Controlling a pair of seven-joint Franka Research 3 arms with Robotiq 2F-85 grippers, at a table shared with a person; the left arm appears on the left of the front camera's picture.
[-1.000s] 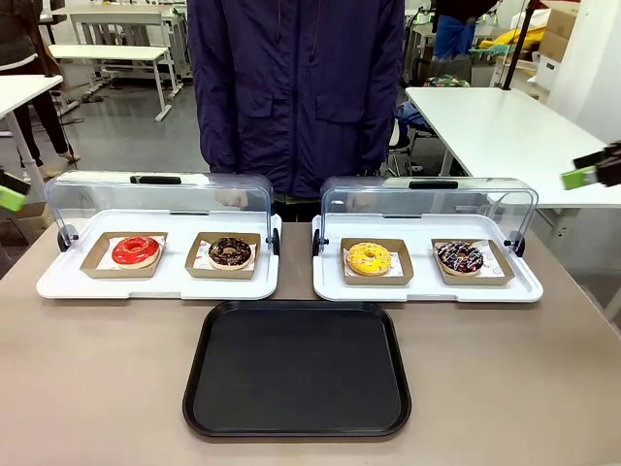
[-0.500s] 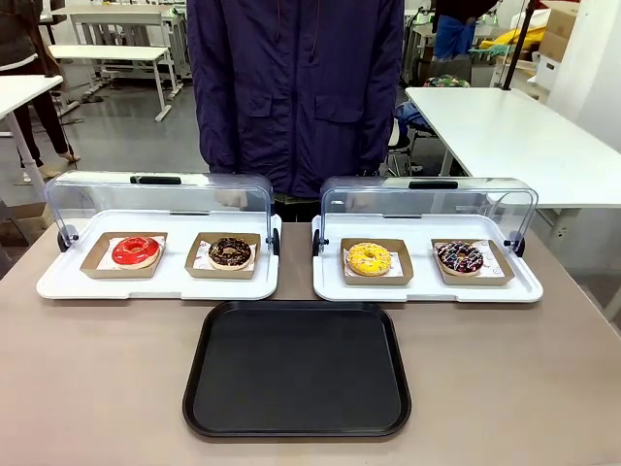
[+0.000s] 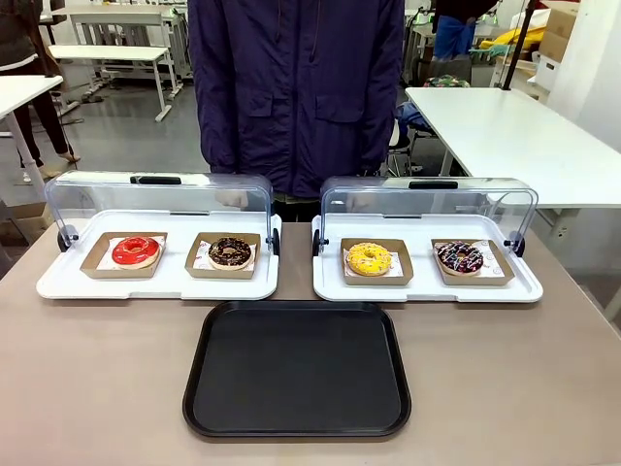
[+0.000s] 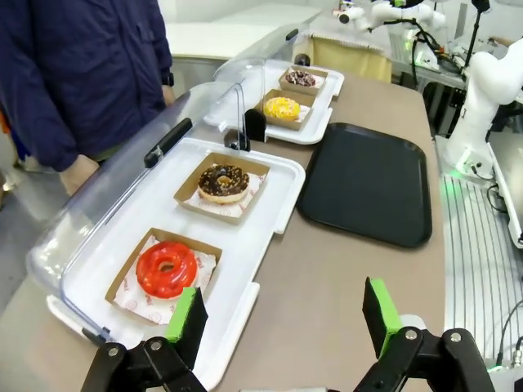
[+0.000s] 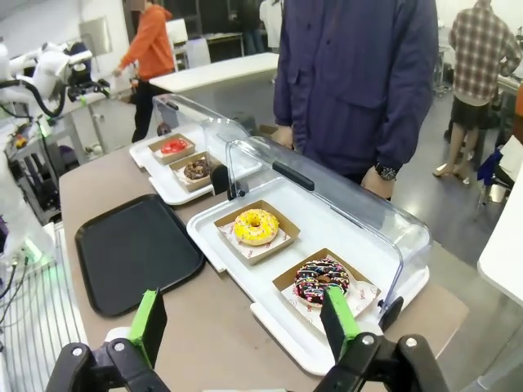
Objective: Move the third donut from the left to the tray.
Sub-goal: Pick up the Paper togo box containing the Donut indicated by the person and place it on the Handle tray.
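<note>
Both of my pincers stand wide and hold nothing. My right pincer hangs above the near edge of the table, and my left pincer hangs at the opposite end. From the right pincer the yellow donut lies straight ahead at twelve o'clock, close by, in its cardboard holder on the right-hand display tray. From the left pincer it sits far off at twelve, past two other donuts, so I judge the right arm the nearer one. The donut is round, with no long axis to match, though the holder's straight sides may offer a better grip. The black tray lies at ten o'clock from my right pincer and at eight from the donut, well apart from it, so the carry goes back towards my side. I count one black tray, two white display trays with two clear lids swung back, four holders and four donuts: one red donut, two dark chocolate donuts and one yellow. At twelve, beyond them all, stands one person.
</note>
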